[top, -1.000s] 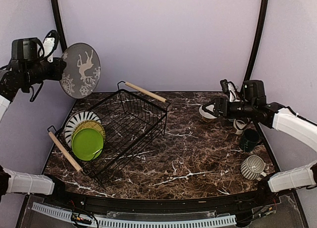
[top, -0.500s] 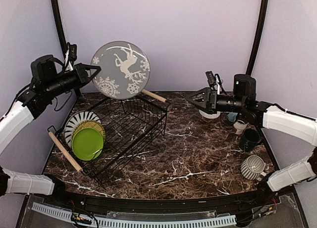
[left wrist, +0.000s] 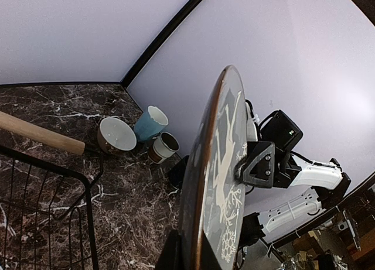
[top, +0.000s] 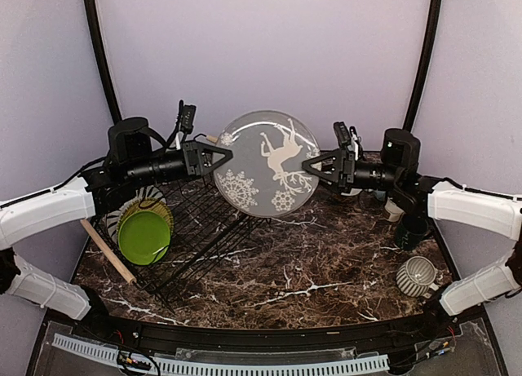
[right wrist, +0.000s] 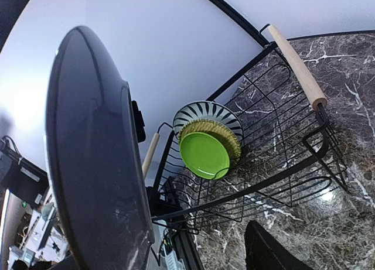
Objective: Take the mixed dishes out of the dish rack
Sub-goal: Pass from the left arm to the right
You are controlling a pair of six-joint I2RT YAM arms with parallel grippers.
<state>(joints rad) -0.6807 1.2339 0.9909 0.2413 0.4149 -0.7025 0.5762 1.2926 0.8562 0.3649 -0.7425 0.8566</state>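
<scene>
My left gripper (top: 218, 157) is shut on the left rim of a grey plate with a white deer and snowflakes (top: 267, 164), holding it upright in the air over the table's middle. In the left wrist view the plate (left wrist: 211, 182) is edge-on between my fingers (left wrist: 193, 255). My right gripper (top: 314, 164) is open at the plate's right rim, one finger (left wrist: 258, 164) over its face. In the right wrist view the plate's dark back (right wrist: 94, 153) fills the left. The black wire dish rack (top: 204, 225) holds the lime green plate (top: 143, 236), the olive-yellow plate (top: 159, 211) and the striped plate (right wrist: 208, 109).
The dark teal mug (top: 410, 229), the striped mug (top: 418, 275) and the small white cup (top: 397, 206) stand at the right. The cream bowl (left wrist: 115, 134) and the light blue cup (left wrist: 149, 122) sit at the back right. The rack's wooden handles (top: 106, 249) stick out.
My left arm swung the grey deer plate rightward and down, from over the rack to the table's middle. My right gripper moved left, up to the plate's right rim.
</scene>
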